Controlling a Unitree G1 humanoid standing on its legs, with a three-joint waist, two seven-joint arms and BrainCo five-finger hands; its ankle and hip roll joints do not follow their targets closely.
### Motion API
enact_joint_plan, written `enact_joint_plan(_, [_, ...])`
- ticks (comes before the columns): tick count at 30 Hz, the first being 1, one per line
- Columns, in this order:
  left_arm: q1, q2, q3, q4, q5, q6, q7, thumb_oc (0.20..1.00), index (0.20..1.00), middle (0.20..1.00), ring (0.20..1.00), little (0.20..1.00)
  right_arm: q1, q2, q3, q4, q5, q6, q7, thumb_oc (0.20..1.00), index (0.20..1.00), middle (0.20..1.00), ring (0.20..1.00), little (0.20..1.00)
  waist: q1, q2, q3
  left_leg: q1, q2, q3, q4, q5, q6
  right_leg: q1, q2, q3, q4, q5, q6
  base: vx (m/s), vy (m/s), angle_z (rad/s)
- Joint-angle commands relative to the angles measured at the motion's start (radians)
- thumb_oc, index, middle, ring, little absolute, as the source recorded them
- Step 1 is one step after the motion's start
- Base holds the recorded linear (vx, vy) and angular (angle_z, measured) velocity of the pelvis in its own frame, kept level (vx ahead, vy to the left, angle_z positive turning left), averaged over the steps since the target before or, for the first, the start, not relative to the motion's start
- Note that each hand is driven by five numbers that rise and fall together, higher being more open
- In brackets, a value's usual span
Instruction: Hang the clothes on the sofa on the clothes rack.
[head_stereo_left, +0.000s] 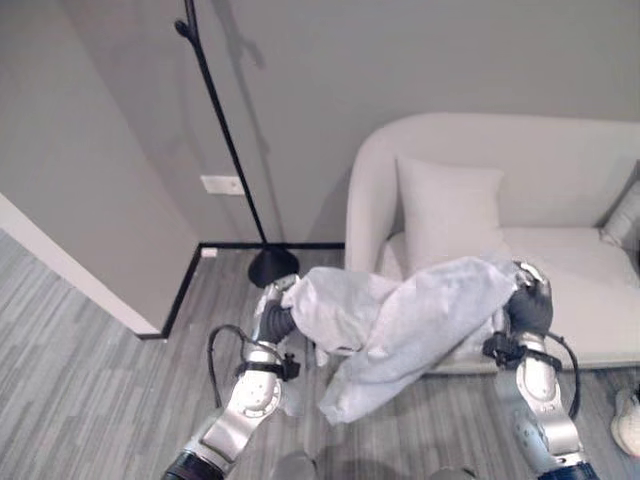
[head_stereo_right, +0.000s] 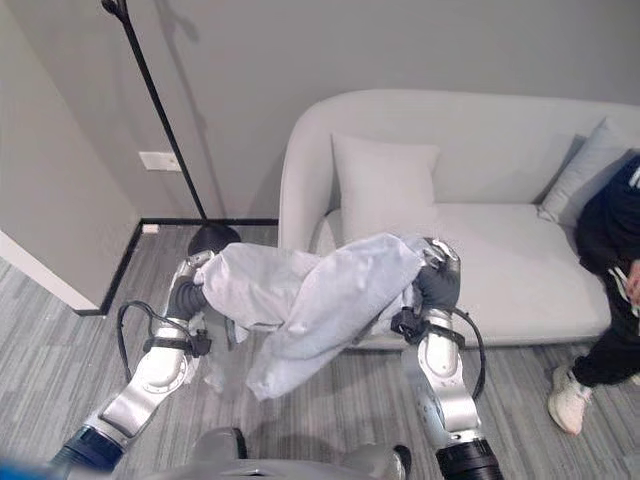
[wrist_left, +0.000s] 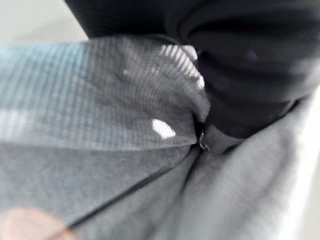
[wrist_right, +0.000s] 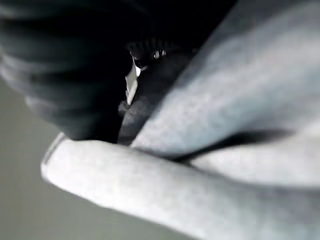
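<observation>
Grey garment (head_stereo_left: 400, 320) held up off the floor between both hands, in front of the sofa (head_stereo_left: 560, 200).

Garment is bunched and stretched across from the left hand (head_stereo_left: 275, 320) to the right hand (head_stereo_left: 528, 300), with a loose end drooping below the middle toward the striped grey floor (head_stereo_left: 100, 380). Both hands are wrapped in the fabric; both wrist views show cloth bunched against each dark cover, fingers hidden, but both are closed on the garment. Sofa is light grey, with a cushion (head_stereo_left: 450, 210) upright against its back, right behind the garment. Clothes rack (head_stereo_left: 225, 130), a thin black pole on a round base, stands by the wall, just beyond the left hand. A person (head_stereo_right: 615, 290) in dark clothes sits at the sofa's far right end.
</observation>
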Motion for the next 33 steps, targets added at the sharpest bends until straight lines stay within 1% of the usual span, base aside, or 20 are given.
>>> enact_joint_plan(1, [0.028, 0.011, 0.066, -0.121, 0.058, -0.048, 0.013, 0.200, 0.200, 0.200, 0.200, 0.200, -0.053, -0.050, -0.036, -0.085, -0.012, -0.068, 0.032, 0.200, 0.200, 0.200, 0.200, 0.200, -0.001, 0.032, -0.025, 0.230, 0.045, -0.020, -0.319, 0.059, 0.014, 0.026, 0.087, 0.058, 0.042, -0.194, 0.115, 0.11, 0.250, -0.28])
enact_joint_plan(3, [0.038, 0.019, 0.076, -0.127, 0.059, -0.045, 0.001, 0.200, 0.200, 0.200, 0.200, 0.200, -0.046, -0.062, -0.040, -0.079, -0.007, -0.069, 0.038, 0.200, 0.200, 0.200, 0.200, 0.200, -0.011, 0.025, -0.033, 0.262, 0.029, -0.003, -0.366, 0.064, 0.025, -0.009, 0.180, 0.070, 0.037, -0.263, 0.099, 0.10, 0.201, -0.25])
enact_joint_plan(4, [0.036, 0.017, 0.079, -0.126, 0.056, -0.037, -0.002, 0.200, 0.200, 0.200, 0.200, 0.200, -0.048, -0.067, -0.042, -0.075, -0.007, -0.068, 0.039, 0.200, 0.200, 0.200, 0.200, 0.200, -0.021, 0.020, -0.034, 0.279, 0.018, 0.002, -0.386, 0.065, 0.031, -0.038, 0.225, 0.071, 0.027, -0.278, 0.089, 0.09, 0.148, -0.23])
enact_joint_plan(7, [0.014, -0.020, 0.071, -0.099, 0.036, -0.028, -0.007, 0.200, 0.200, 0.200, 0.200, 0.200, -0.043, -0.075, -0.053, -0.071, 0.009, -0.081, 0.047, 0.200, 0.200, 0.200, 0.200, 0.200, -0.049, -0.002, -0.021, 0.333, -0.014, 0.010, -0.419, 0.049, 0.040, -0.124, 0.337, 0.110, -0.010, -0.274, 0.090, 0.14, 0.123, -0.21])
enact_joint_plan(8, [-0.030, -0.062, 0.037, -0.074, 0.024, -0.035, -0.014, 0.200, 0.200, 0.200, 0.200, 0.200, -0.035, -0.078, -0.071, -0.072, 0.013, -0.091, 0.045, 0.200, 0.200, 0.200, 0.200, 0.200, -0.080, -0.023, -0.013, 0.357, -0.041, -0.003, -0.426, 0.031, 0.049, -0.154, 0.398, 0.174, -0.049, -0.261, 0.095, 0.16, 0.089, 0.00])
enact_joint_plan(9, [-0.032, -0.062, 0.036, -0.072, 0.025, -0.036, -0.014, 0.200, 0.200, 0.200, 0.200, 0.200, -0.035, -0.078, -0.072, -0.072, 0.013, -0.090, 0.045, 0.200, 0.200, 0.200, 0.200, 0.200, -0.080, -0.025, -0.014, 0.354, -0.044, -0.003, -0.428, 0.036, 0.049, -0.156, 0.396, 0.174, -0.053, -0.256, 0.095, 0.17, 0.055, 0.11])
enact_joint_plan(10, [-0.046, -0.071, 0.022, -0.063, 0.024, -0.040, -0.019, 0.200, 0.200, 0.200, 0.200, 0.200, -0.031, -0.080, -0.077, -0.074, 0.009, -0.093, 0.040, 0.200, 0.200, 0.200, 0.200, 0.200, -0.087, -0.029, -0.013, 0.363, -0.049, -0.008, -0.427, 0.024, 0.050, -0.151, 0.409, 0.198, -0.057, -0.261, 0.094, 0.17, -0.026, 0.42])
enact_joint_plan(11, [-0.069, -0.088, -0.016, -0.056, 0.030, -0.045, -0.031, 0.200, 0.200, 0.200, 0.200, 0.200, -0.013, -0.078, -0.093, -0.071, 0.015, -0.099, 0.032, 0.200, 0.200, 0.200, 0.200, 0.200, -0.096, -0.046, -0.026, 0.367, -0.061, -0.032, -0.429, 0.023, 0.047, -0.121, 0.439, 0.246, -0.071, -0.272, 0.076, 0.18, -0.025, 0.59])
enact_joint_plan(12, [-0.069, -0.088, -0.016, -0.055, 0.030, -0.045, -0.031, 0.200, 0.200, 0.200, 0.200, 0.200, -0.013, -0.078, -0.093, -0.071, 0.015, -0.099, 0.032, 0.200, 0.200, 0.200, 0.200, 0.200, -0.097, -0.046, -0.027, 0.366, -0.062, -0.033, -0.430, 0.024, 0.048, -0.122, 0.439, 0.245, -0.072, -0.271, 0.076, 0.32, -0.088, 0.87])
enact_joint_plan(13, [-0.057, -0.096, -0.032, -0.072, 0.026, -0.046, -0.063, 0.200, 0.200, 0.200, 0.200, 0.200, -0.015, -0.086, -0.097, -0.054, 0.008, -0.096, 0.021, 0.200, 0.200, 0.200, 0.200, 0.200, -0.092, -0.042, -0.061, 0.382, -0.059, -0.035, -0.443, 0.017, 0.044, -0.083, 0.453, 0.248, -0.096, -0.280, 0.061, 0.20, -0.057, 0.58])
enact_joint_plan(17, [-0.042, -0.106, -0.044, -0.087, -0.002, -0.043, -0.084, 0.200, 0.200, 0.200, 0.200, 0.200, -0.011, -0.091, -0.100, -0.053, -0.006, -0.091, 0.020, 0.200, 0.200, 0.200, 0.200, 0.200, -0.093, -0.031, -0.091, 0.400, -0.047, -0.038, -0.455, 0.014, 0.033, -0.053, 0.463, 0.240, -0.123, -0.289, 0.056, 0.25, -0.075, -0.01])
enact_joint_plan(18, [-0.033, -0.103, -0.045, -0.082, -0.023, -0.043, -0.087, 0.200, 0.200, 0.200, 0.200, 0.200, -0.017, -0.092, -0.095, -0.053, -0.005, -0.095, 0.022, 0.200, 0.200, 0.200, 0.200, 0.200, -0.093, -0.019, -0.109, 0.414, -0.030, -0.049, -0.446, 0.012, 0.017, -0.028, 0.468, 0.227, -0.140, -0.294, 0.052, 0.19, -0.077, 0.30])
enact_joint_plan(21, [-0.035, -0.099, -0.037, -0.078, -0.024, -0.037, -0.079, 0.200, 0.200, 0.200, 0.200, 0.200, -0.030, -0.100, -0.070, -0.051, -0.011, -0.092, 0.031, 0.200, 0.200, 0.200, 0.200, 0.200, -0.090, -0.012, -0.111, 0.406, -0.018, -0.055, -0.404, 0.022, -0.001, -0.006, 0.477, 0.221, -0.154, -0.303, 0.042, 0.18, -0.094, 0.24])
enact_joint_plan(23, [-0.035, -0.094, -0.023, -0.084, -0.023, -0.040, -0.070, 0.200, 0.200, 0.200, 0.200, 0.200, -0.043, -0.111, -0.041, -0.053, -0.001, -0.094, 0.049, 0.200, 0.200, 0.200, 0.200, 0.200, -0.072, -0.010, -0.096, 0.342, 0.001, -0.065, -0.234, 0.098, -0.033, 0.041, 0.485, 0.220, -0.178, -0.318, 0.015, 0.08, -0.082, 0.20])
enact_joint_plan(25, [-0.035, -0.094, -0.022, -0.085, -0.023, -0.040, -0.070, 0.200, 0.200, 0.200, 0.200, 0.200, -0.044, -0.111, -0.041, -0.053, -0.001, -0.094, 0.049, 0.200, 0.200, 0.200, 0.200, 0.200, -0.075, -0.008, -0.096, 0.331, 0.004, -0.070, -0.219, 0.092, -0.035, 0.040, 0.487, 0.217, -0.180, -0.317, 0.014, 0.01, -0.047, 0.03])
enact_joint_plan(26, [-0.028, -0.094, -0.018, -0.088, -0.030, -0.039, -0.069, 0.200, 0.200, 0.200, 0.200, 0.200, -0.048, -0.116, -0.026, -0.049, 0.010, -0.097, 0.051, 0.200, 0.200, 0.200, 0.200, 0.200, -0.059, -0.016, -0.075, 0.252, 0.014, -0.089, -0.052, 0.160, -0.050, 0.077, 0.496, 0.215, -0.200, -0.326, -0.014, 0.04, -0.079, 0.03])
enact_joint_plan(28, [-0.016, -0.096, -0.019, -0.089, -0.036, -0.036, -0.074, 0.200, 0.200, 0.200, 0.200, 0.200, -0.053, -0.116, -0.016, -0.030, 0.015, -0.093, 0.045, 0.200, 0.200, 0.200, 0.200, 0.200, -0.049, -0.017, -0.064, 0.205, 0.032, -0.088, 0.049, 0.188, -0.043, 0.106, 0.498, 0.205, -0.213, -0.342, -0.028, 0.06, -0.059, 0.07])
enact_joint_plan(29, [-0.010, -0.097, -0.020, -0.094, -0.039, -0.037, -0.078, 0.200, 0.200, 0.200, 0.200, 0.200, -0.057, -0.116, -0.013, -0.024, 0.015, -0.093, 0.040, 0.200, 0.200, 0.200, 0.200, 0.200, -0.049, -0.016, -0.058, 0.188, 0.050, -0.071, 0.069, 0.185, -0.035, 0.121, 0.496, 0.202, -0.218, -0.348, -0.028, 0.06, 0.001, 0.03])
enact_joint_plan(31, [-0.003, -0.100, -0.022, -0.103, -0.046, -0.042, -0.092, 0.200, 0.200, 0.200, 0.200, 0.200, -0.061, -0.121, -0.016, -0.026, 0.014, -0.092, 0.038, 0.200, 0.200, 0.200, 0.200, 0.200, -0.046, -0.017, -0.055, 0.175, 0.090, -0.020, 0.023, 0.167, -0.024, 0.139, 0.480, 0.190, -0.226, -0.359, -0.020, 0.08, 0.061, 0.07])
enact_joint_plan(33, [-0.004, -0.102, -0.021, -0.113, -0.049, -0.043, -0.101, 0.200, 0.200, 0.200, 0.200, 0.200, -0.068, -0.125, -0.020, -0.028, 0.008, -0.091, 0.036, 0.200, 0.200, 0.200, 0.200, 0.200, -0.042, -0.020, -0.062, 0.181, 0.116, 0.020, -0.105, 0.131, -0.017, 0.143, 0.456, 0.178, -0.225, -0.368, -0.002, 0.10, 0.117, 0.39])
